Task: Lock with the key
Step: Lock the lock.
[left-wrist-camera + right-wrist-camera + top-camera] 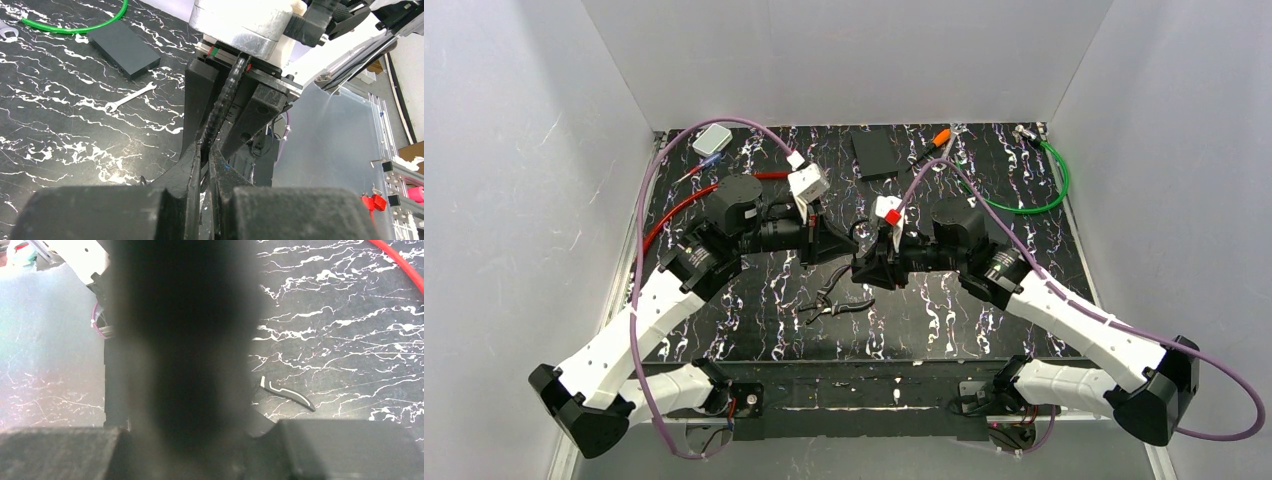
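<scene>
A long, thin black piece (pixel 227 97) with bumpy ridges is sitting up in the air over the middle of the black worktop (pixel 60 115) with white streaks. Its long side is pointing from the left fingers (pixel 182 175) straight into the right fingers (pixel 200 100). The left fingers are pinching tight on a thin key. The right fingers are standing a little apart on both sides of the black piece. I cannot tell if they are squeezing it.

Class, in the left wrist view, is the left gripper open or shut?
Shut. The left gripper has its fingers almost touching, pinching a thin key between them.
</scene>
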